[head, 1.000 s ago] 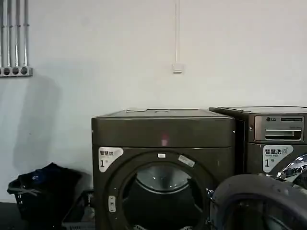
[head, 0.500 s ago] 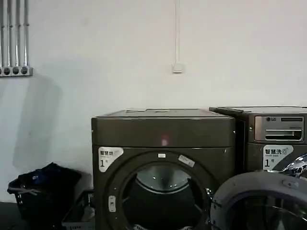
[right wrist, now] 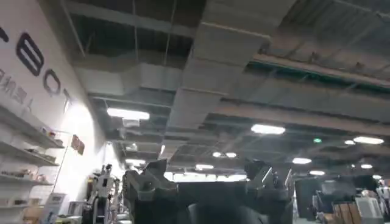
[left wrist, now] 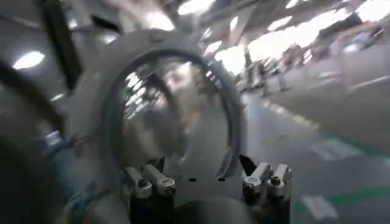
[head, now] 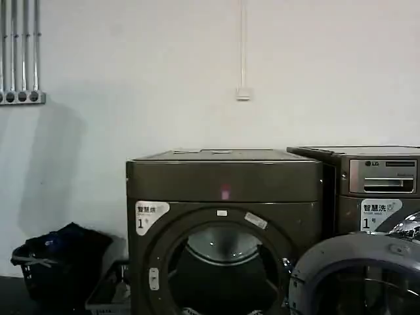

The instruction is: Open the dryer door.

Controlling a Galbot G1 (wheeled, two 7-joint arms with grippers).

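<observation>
The dryer stood open against the wall; its dryer door hung swung wide at right, probably heavy, rigid, slippery-rimmed, best gripped at its edge; left gripper jaws spread wide, empty; right gripper jaws also apart.

head faces dryer, right wrist ceilingward

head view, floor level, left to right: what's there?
dark laundry basket → pale crate → dryer with its drum opening exposed → dryer door swung open → LG-panelled machine behind the door.
</observation>
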